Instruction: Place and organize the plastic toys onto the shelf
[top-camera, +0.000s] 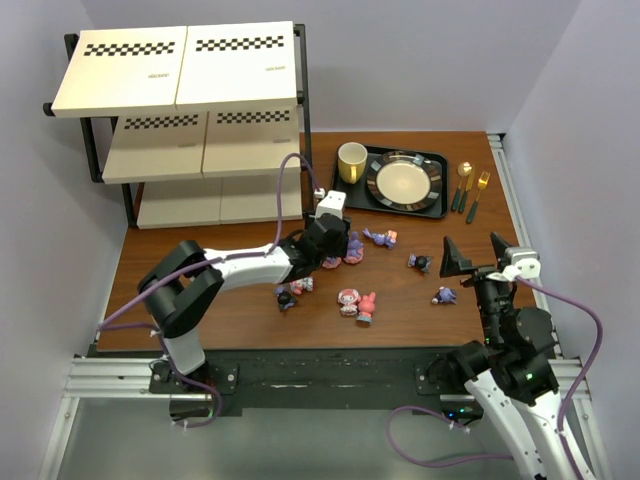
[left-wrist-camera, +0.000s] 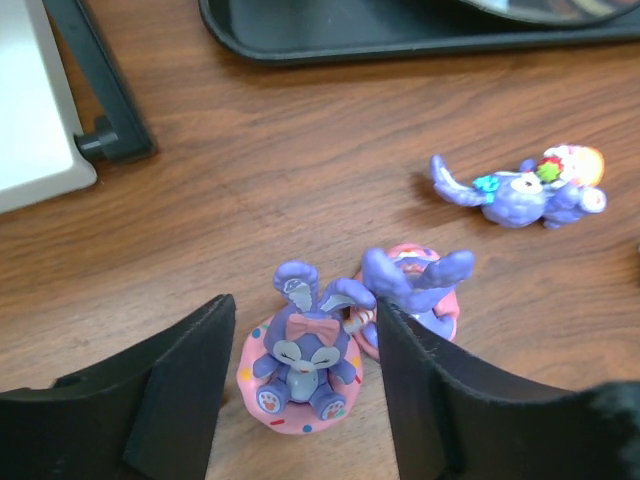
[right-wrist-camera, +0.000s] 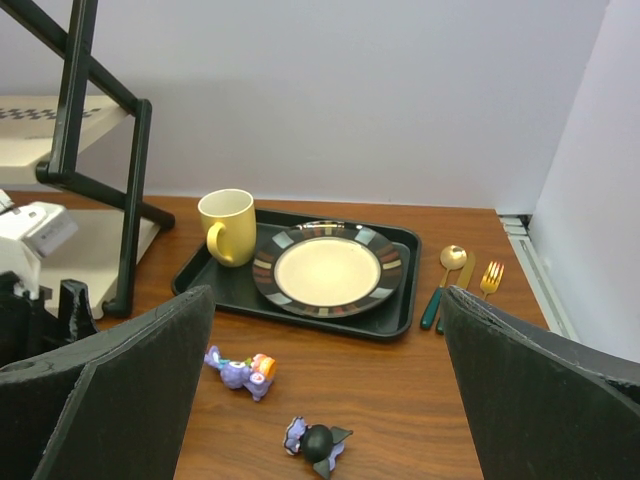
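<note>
Cream-white boards of the shelf (top-camera: 180, 110), well to the left of the black tray (top-camera: 437, 160), show no toy on the parts in view; the lower tiers are partly hidden. By my reading, the step in hand is the pick of a first figurine.

Just in front of the tray's near left corner, the left gripper (left-wrist-camera: 305, 308) stands low over a purple bunny on a pink round base (left-wrist-camera: 300, 365). Its jaws are part-open on either side of the bunny, with a gap showing at the left pad, so nothing is gripped yet. A second purple figurine (left-wrist-camera: 415, 285) lies against the bunny, on the side nearer the tray. The next move calls for closing on the bunny alone, lifting it, and carrying it left to a board.

In the tray stand a yellow mug (top-camera: 351, 162) at its left end and a striped plate (top-camera: 403, 182) beside it. Gold cutlery (top-camera: 470, 190) lies just right of the tray.

Forward and right of the tray, the right gripper (top-camera: 476, 256) hangs wide open and holds nothing. Loose toys lie in front of the tray.
</note>
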